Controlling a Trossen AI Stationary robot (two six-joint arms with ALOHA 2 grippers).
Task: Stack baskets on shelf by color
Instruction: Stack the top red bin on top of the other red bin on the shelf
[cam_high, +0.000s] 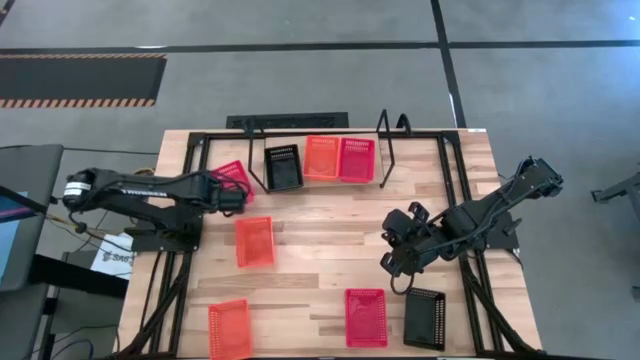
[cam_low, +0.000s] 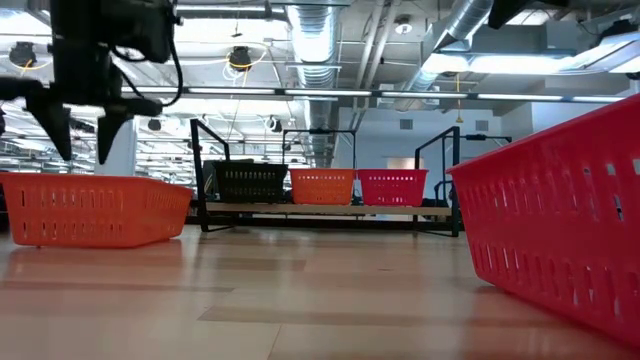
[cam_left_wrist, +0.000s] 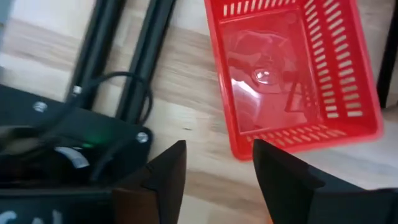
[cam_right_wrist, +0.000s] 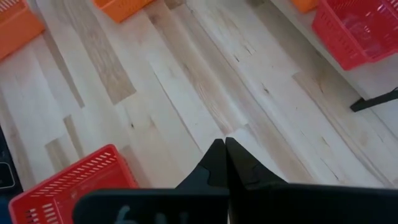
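Just ahead of the left gripper (cam_left_wrist: 214, 165) lies a tilted red-pink basket (cam_high: 232, 175), beside the shelf's (cam_high: 388, 150) left end, where black, orange and pink baskets sit. Its fingers stand spread, empty. Farther right, the right gripper (cam_right_wrist: 225, 152) hovers pressed together over bare table (cam_high: 320, 215).

An industrial lab or workshop hall: exposed silver ventilation ducts (cam_low: 318, 40) and long strip lights (cam_low: 500, 97) run overhead, grey concrete floor (cam_high: 300, 25) carries black-and-orange hazard striping (cam_high: 80, 101), around a pale wooden plank desk (cam_high: 320, 250).
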